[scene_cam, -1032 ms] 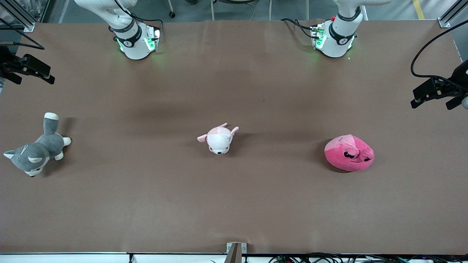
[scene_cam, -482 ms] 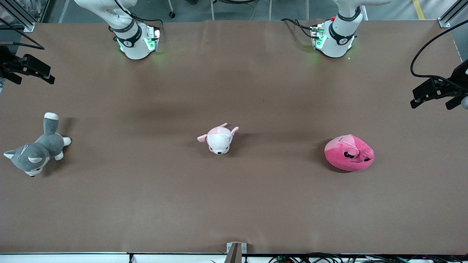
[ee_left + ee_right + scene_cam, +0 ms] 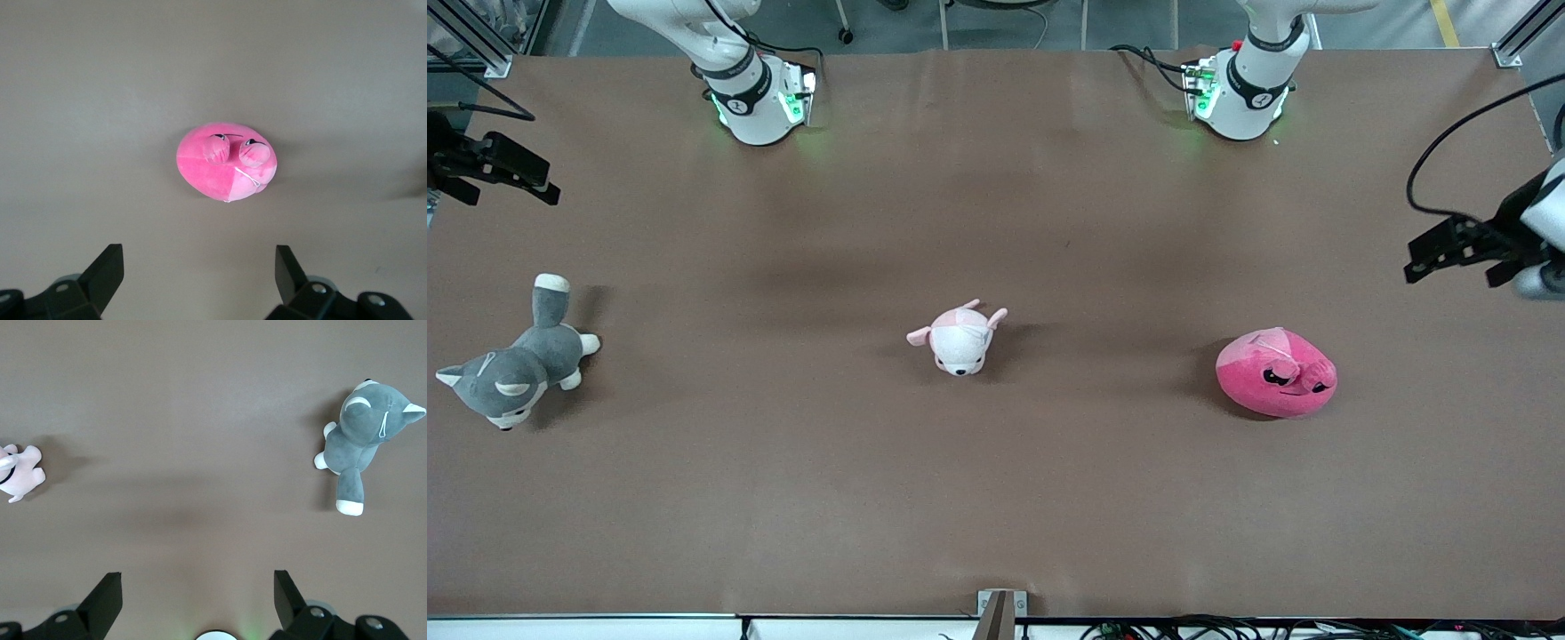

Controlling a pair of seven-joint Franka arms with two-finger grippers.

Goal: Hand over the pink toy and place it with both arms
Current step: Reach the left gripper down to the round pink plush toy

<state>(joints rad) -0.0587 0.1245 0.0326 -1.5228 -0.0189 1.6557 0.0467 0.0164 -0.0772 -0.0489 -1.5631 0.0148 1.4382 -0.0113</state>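
Observation:
The pink toy point(image 3: 1276, 373) is a round hot-pink plush with a lighter patch. It lies on the brown table toward the left arm's end. In the left wrist view the pink toy point(image 3: 225, 163) sits well below my left gripper point(image 3: 198, 273), whose fingers point(image 3: 107, 270) are spread wide with nothing between them. Seen from the front, my left gripper point(image 3: 1454, 267) hangs over the table's edge at the left arm's end, apart from the toy. My right gripper point(image 3: 511, 191) hangs open and empty over the edge at the right arm's end, and in its own wrist view the right gripper point(image 3: 198, 593) looks down on the husky and part of the puppy.
A small pale pink-and-white plush puppy point(image 3: 959, 336) lies at the table's middle. A grey-and-white plush husky point(image 3: 516, 369) lies toward the right arm's end. The two white arm bases point(image 3: 760, 98) point(image 3: 1240, 93) stand along the edge farthest from the front camera.
My left gripper has drifted a little inward over the table, toward the pink toy. The right arm and the three toys have not moved.

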